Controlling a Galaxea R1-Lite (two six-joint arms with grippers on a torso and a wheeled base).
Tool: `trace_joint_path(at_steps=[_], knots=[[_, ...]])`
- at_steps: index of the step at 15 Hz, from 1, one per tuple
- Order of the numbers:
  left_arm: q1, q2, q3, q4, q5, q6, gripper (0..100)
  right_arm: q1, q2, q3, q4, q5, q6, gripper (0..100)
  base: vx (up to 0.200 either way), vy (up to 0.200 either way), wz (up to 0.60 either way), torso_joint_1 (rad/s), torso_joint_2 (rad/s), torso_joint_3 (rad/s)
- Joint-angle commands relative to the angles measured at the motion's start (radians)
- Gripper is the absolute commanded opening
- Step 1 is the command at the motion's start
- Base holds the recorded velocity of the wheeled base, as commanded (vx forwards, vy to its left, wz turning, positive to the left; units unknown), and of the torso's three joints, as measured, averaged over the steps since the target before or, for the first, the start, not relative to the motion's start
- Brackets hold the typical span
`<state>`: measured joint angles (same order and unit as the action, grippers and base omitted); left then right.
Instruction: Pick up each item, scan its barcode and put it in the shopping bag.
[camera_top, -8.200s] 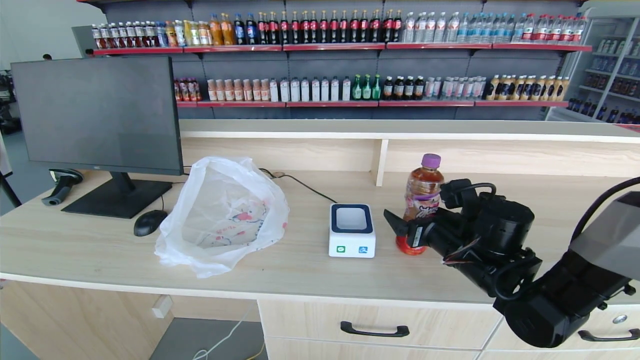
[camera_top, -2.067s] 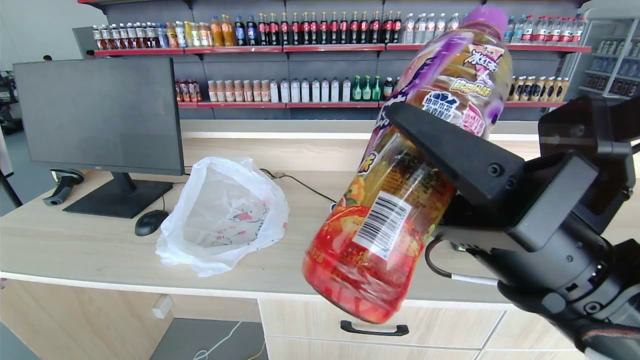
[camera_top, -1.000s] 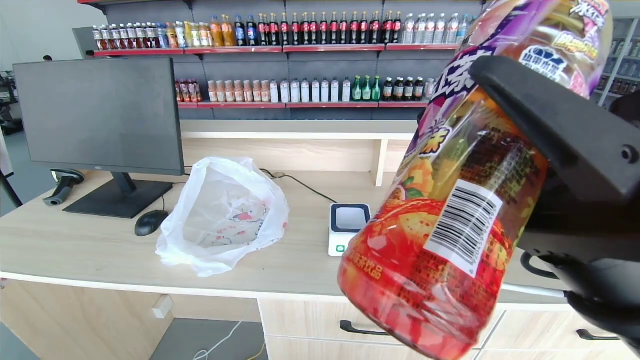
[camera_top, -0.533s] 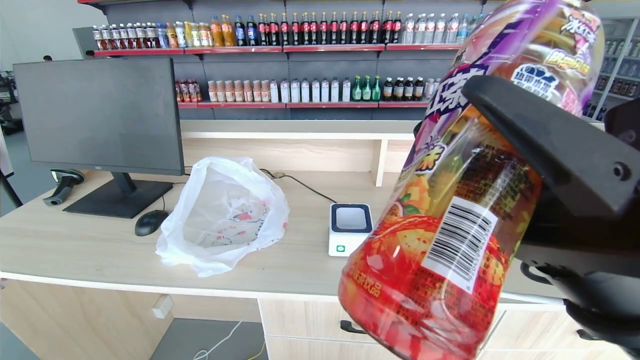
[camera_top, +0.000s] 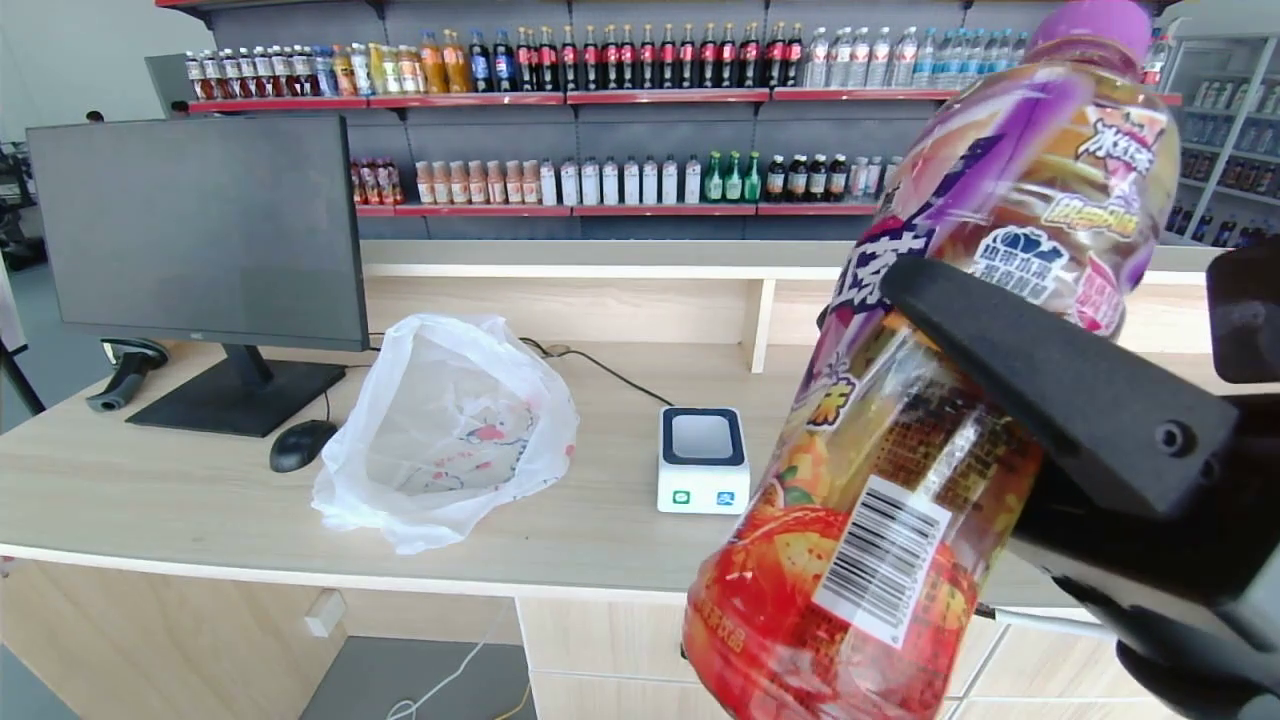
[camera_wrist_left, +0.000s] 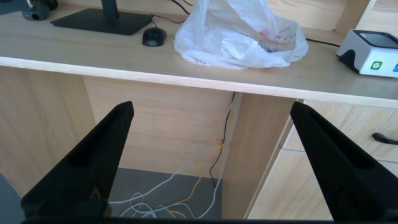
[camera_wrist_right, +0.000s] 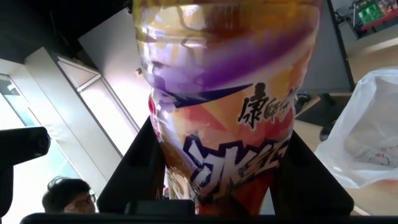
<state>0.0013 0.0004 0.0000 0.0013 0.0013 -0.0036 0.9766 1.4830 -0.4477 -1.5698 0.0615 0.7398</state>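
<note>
Close before the head camera, lowers the bottle (camera_top: 1010, 210) slightly in the right gripper (camera_top: 905, 300) clamped around it, uncovering the scanner (camera_top: 703, 460), with the barcode (camera_top: 880, 560) not yet toward it and the left gripper (camera_wrist_left: 211, 109) spread wide, empty.

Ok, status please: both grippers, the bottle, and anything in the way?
Right gripper shut on bottle, raised, barcode toward head camera. Left gripper open, low before counter. Nothing seen blocking scanner.

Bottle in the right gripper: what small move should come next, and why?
Probably lower the bottle toward the scanner, barcode turned down to its window. The right gripper holds the bottle high, and the barcode faces the head camera, not the scanner.
</note>
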Motion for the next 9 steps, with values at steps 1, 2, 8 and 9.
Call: trace_joint_path(at_steps=[1,2,8,9], knots=[[-0.001,0.000,0.000,-0.001,0.000,-0.001,100,0.001,0.019,0.026,-0.001,0.003,-0.011,0,0.000,0.000,0.00,0.000,0.00,0.000],[-0.001,0.000,0.000,-0.001,0.000,-0.001,100,-0.001,0.030,0.026,-0.001,0.004,-0.016,0,0.000,0.000,0.00,0.000,0.00,0.000],[0.000,0.000,0.000,0.000,0.000,0.002,100,-0.090,0.112,0.050,-0.001,0.080,-0.151,0,0.000,0.000,0.00,0.000,0.00,0.000],[-0.001,0.000,0.000,-0.001,0.000,0.001,100,-0.130,0.134,0.050,-0.001,0.092,-0.177,0,0.000,0.000,0.00,0.000,0.00,0.000]])
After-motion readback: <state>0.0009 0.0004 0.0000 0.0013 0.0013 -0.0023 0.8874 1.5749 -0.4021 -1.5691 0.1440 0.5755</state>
